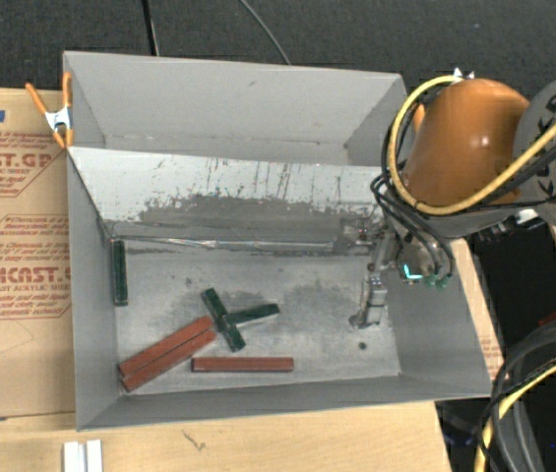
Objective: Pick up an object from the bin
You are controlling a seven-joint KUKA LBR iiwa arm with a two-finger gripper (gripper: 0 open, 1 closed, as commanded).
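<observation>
Seemingly the approach step: the end effector (366, 311), grip state untellable, hangs near the bin's (228, 106) right wall, and should next cross to the green T-shaped piece (233, 318).

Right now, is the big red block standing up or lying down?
Lying down. The red block stretches flat along the bin floor, near the front left corner.

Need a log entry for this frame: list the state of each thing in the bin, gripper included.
Gripper: low at the right of the bin, over bare floor.
Green T-shaped piece: flat mid-floor, against the block's end.
Reddish-brown block: flat, diagonal, front left.
Thin reddish stick: flat, along the front wall.
Dark green bar: flat, along the left wall.
</observation>
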